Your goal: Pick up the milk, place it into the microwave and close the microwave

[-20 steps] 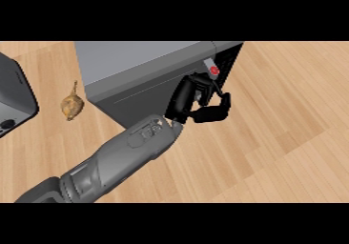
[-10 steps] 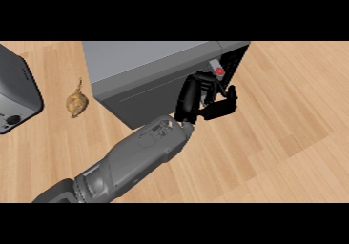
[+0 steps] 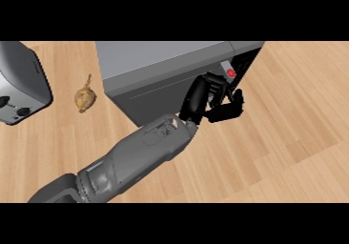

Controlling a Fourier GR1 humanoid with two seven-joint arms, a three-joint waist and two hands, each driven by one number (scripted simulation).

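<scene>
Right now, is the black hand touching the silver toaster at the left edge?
No: the left hand is at the right edge of the grey box-shaped microwave, well apart from the silver toaster.

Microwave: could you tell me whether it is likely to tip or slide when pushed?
The microwave looks broad and boxy, sitting flat, so tipping seems unlikely. The counter looks smooth, so it might slide slightly. Its grey casing looks rigid where the robot hand meets it.
</scene>
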